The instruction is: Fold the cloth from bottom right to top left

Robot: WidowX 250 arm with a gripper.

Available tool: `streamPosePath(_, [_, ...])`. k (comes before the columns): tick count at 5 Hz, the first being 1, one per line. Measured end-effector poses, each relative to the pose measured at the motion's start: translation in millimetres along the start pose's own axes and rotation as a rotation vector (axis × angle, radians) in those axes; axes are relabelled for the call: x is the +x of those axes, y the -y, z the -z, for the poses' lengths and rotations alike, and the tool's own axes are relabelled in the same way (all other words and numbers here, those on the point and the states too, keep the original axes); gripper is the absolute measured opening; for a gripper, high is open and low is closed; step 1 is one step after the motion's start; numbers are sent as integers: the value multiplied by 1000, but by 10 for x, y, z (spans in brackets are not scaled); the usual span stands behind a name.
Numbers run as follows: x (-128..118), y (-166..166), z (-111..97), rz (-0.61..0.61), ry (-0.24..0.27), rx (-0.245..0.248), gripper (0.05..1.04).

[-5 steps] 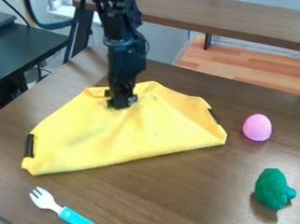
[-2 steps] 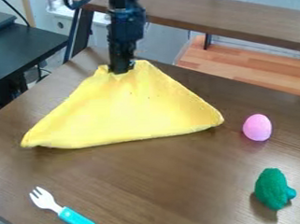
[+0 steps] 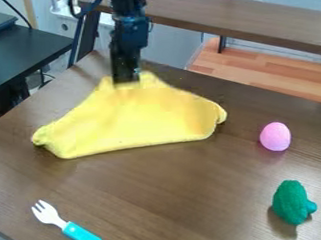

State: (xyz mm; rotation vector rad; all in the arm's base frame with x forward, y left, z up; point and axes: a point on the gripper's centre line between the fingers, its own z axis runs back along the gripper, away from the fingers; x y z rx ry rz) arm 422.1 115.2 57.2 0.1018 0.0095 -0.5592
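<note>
The gripper (image 3: 127,82) is letting go of the yellow cloth (image 3: 133,118) at its far edge, beyond the fork (image 3: 66,225) on the bench (image 3: 186,191). Released while bunched there, the fabric could slump into a crooked fold.

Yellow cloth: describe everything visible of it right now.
The yellow cloth is plain and soft-looking, spread in a wide, roughly triangular shape on the brown wooden table. Its near edge runs smooth and slightly slanted, like a fold line; both side ends curl or bunch. The far edge narrows to a peak, where the black gripper meets it, with cloth showing on either side. Whether that peak is lifted off the table is unclear.
</note>
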Motion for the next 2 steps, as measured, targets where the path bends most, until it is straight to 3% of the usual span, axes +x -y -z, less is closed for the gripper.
streamPosePath(1, [-60, 71, -325, 16, 120, 131, 785])
streamPosePath(2, [-121, 250, -702, 50, 232, 203, 993])
